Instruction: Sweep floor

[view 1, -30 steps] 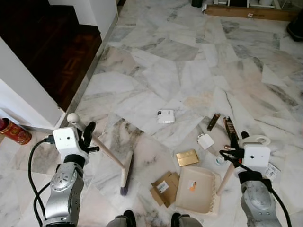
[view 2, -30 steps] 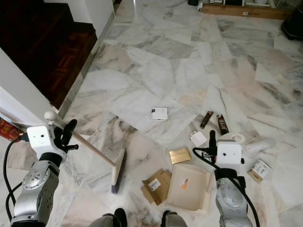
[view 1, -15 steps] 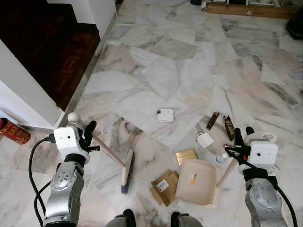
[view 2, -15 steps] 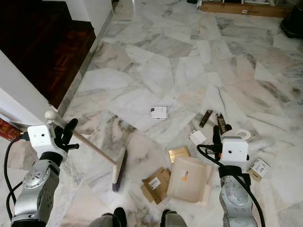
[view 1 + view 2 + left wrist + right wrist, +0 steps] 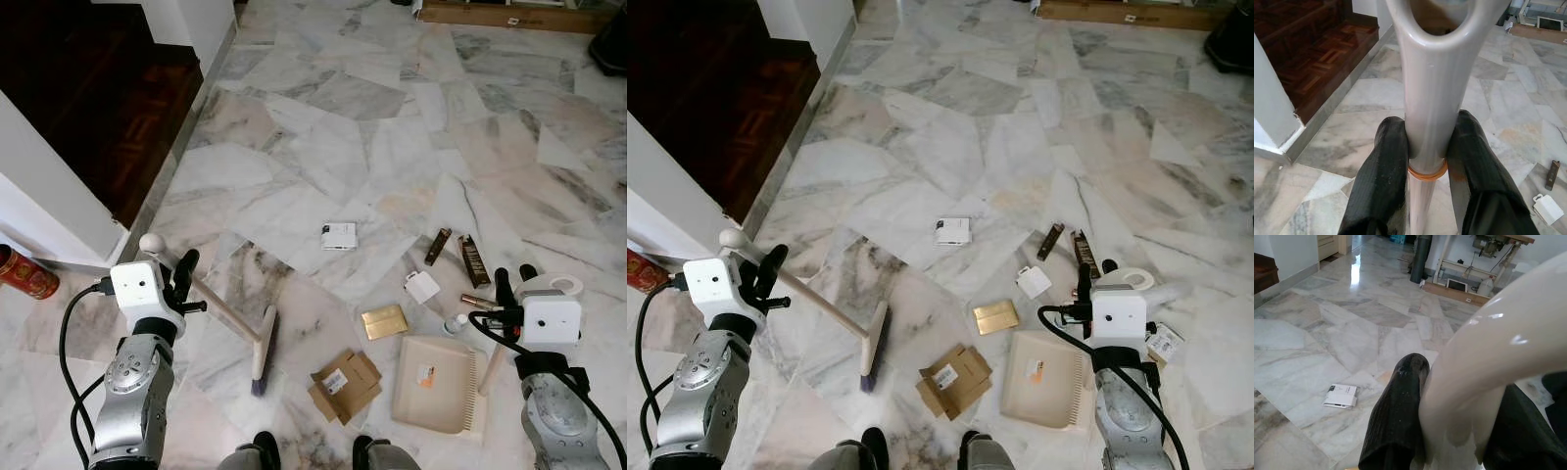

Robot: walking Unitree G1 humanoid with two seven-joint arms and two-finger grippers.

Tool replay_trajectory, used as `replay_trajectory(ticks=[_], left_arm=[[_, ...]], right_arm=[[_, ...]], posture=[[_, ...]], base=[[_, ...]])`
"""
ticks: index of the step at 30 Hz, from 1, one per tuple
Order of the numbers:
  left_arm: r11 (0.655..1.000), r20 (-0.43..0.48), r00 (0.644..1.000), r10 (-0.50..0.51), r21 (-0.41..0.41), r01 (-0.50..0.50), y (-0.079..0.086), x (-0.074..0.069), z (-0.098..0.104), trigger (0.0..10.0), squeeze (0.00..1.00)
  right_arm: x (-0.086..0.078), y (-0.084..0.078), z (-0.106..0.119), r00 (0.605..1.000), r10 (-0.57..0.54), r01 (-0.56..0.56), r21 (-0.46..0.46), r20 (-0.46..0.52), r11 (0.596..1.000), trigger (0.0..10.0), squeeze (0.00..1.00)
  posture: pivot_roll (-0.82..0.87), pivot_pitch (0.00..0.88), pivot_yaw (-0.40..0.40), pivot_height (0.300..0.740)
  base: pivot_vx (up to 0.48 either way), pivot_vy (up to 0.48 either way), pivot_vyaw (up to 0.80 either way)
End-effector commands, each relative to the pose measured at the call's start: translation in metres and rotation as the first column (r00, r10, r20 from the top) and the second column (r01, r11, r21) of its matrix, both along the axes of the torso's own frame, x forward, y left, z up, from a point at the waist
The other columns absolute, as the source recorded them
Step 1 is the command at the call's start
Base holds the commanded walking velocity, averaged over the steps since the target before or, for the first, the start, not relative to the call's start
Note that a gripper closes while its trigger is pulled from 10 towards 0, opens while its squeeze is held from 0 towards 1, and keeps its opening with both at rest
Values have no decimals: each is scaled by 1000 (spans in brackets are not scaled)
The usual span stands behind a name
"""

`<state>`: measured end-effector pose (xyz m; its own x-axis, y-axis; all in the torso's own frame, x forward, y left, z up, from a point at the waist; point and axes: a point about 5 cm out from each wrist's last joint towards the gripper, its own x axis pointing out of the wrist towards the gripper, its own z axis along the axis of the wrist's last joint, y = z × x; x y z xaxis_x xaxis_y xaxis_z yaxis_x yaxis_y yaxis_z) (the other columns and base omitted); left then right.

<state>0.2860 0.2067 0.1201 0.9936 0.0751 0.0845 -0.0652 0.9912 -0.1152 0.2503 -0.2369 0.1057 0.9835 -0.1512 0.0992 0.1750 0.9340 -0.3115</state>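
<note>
My left gripper (image 5: 179, 282) is shut on the pale broom handle (image 5: 217, 306); the broom head (image 5: 263, 349) rests on the marble floor ahead of my feet. My right gripper (image 5: 509, 292) is shut on the cream dustpan handle (image 5: 1484, 382), and the dustpan (image 5: 434, 383) lies flat on the floor at the lower right. Litter lies in between: a brown cardboard box (image 5: 345, 383), a gold card (image 5: 383, 321), a small white packet (image 5: 423, 287), a white booklet (image 5: 339, 235) and two dark wrappers (image 5: 473, 259). In the left wrist view both fingers (image 5: 1378, 181) clamp the handle (image 5: 1432, 88).
A white wall corner (image 5: 59, 206) and a dark wooden floor area (image 5: 98, 88) lie to my left. A red can (image 5: 26, 273) stands by the wall. A white tape roll (image 5: 554, 287) sits by my right gripper. My feet (image 5: 260, 452) show at the lower edge. Open marble stretches ahead.
The dustpan has slid right and flattened on the floor. My right gripper moved right with it. The broom and left gripper held still.
</note>
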Motion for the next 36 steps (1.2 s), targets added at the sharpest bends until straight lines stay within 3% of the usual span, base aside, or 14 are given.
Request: replay_trajectory(ticks=[1, 17, 22, 28, 32, 36], left_arm=[[1000, -6, 1000, 17, -4, -17, 5, -3, -3, 10000, 0], [1000, -14, 1000, -4, -16, 4, 4, 3, -1, 10000, 0], [988, -69, 997, -42, -149, 31, -1, 7, -7, 10000, 0], [972, -113, 992, -63, -234, 35, 1, 8, -9, 10000, 0], [952, -184, 974, -133, -296, 74, -2, 8, -14, 10000, 0], [952, -247, 944, -219, -266, 151, -10, 6, -21, 10000, 0]], right_arm=[[-3, 0, -4, 1000, 1, -1, 15, -4, 1000, 10000, 0], [-10, 10, -46, 991, 23, -17, 46, -133, 999, 10000, 0], [-4, 18, -51, 989, 54, -43, 77, -134, 996, 10000, 0], [5, 27, -48, 991, 77, -67, 96, -109, 993, 10000, 0], [11, 33, -48, 991, 94, -84, 106, -100, 991, 10000, 0], [15, 35, -46, 991, 98, -88, 110, -88, 990, 10000, 0]], posture=[[-158, 271, 42, 740], [-133, 279, 54, 740], [-130, 279, 56, 740], [-115, 279, 57, 740], [-107, 282, 58, 740], [-110, 282, 64, 740]], base=[[0, 0, 0], [0, 0, 0], [0, 0, 0], [0, 0, 0], [0, 0, 0], [0, 0, 0]])
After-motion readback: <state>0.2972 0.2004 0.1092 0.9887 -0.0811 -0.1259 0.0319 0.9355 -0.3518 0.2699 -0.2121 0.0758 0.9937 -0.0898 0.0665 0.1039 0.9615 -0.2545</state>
